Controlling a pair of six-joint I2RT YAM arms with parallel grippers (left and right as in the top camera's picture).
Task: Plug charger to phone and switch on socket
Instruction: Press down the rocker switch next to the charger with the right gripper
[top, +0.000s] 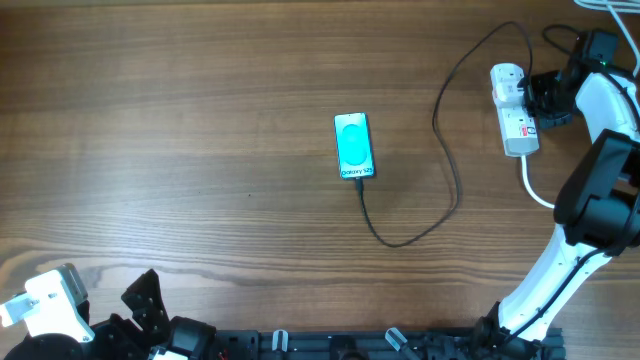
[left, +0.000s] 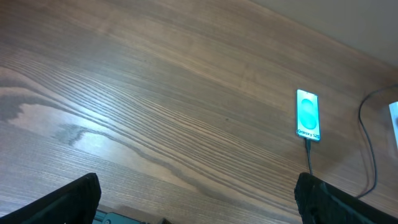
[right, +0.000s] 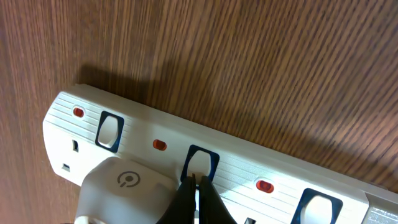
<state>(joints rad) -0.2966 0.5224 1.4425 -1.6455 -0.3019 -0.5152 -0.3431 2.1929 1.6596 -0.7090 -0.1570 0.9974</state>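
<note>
Overhead, desk (top: 150, 120): brown wood grain, carrying everything.
Overhead, phone (top: 354, 146): lies flat with its turquoise screen up, just right of the desk's middle, long side running 12 to 6 o'clock.
Overhead, charger (top: 457, 190): thin black cable meeting the phone's 6 o'clock edge. It loops out toward 4 o'clock, then climbs toward 1 o'clock to the 12 o'clock end of the socket.
Overhead, socket (top: 512, 110): white strip at 2 o'clock from the phone, well apart from it. Its thick white lead (top: 531, 186) leaves the 6 o'clock end and passes under the right arm (top: 600, 190).
Overhead, right claw (top: 540, 100): black, against the socket's 3 o'clock side.
Overhead, left claw (top: 145, 295): at the desk's 7 o'clock corner, well apart from phone and socket.
Left wrist, left claw (left: 196, 202): released. Its two dark fingers (left: 68, 199) sit wide apart in the lower corners, with only bare desk between them.
Left wrist, phone (left: 308, 114): at 2 o'clock, with the charger (left: 308, 155) running from its near edge.
Right wrist, socket (right: 239, 167): fills the lower half and shows three red marks (right: 160, 145) and white rocker switches in dark frames. A white adapter (right: 118, 180) with a power symbol is plugged in at 7 o'clock.
Right wrist, right claw (right: 196, 186): clenched, its tips pinched together on nothing and touching the lower edge of the middle switch (right: 200, 163).
</note>
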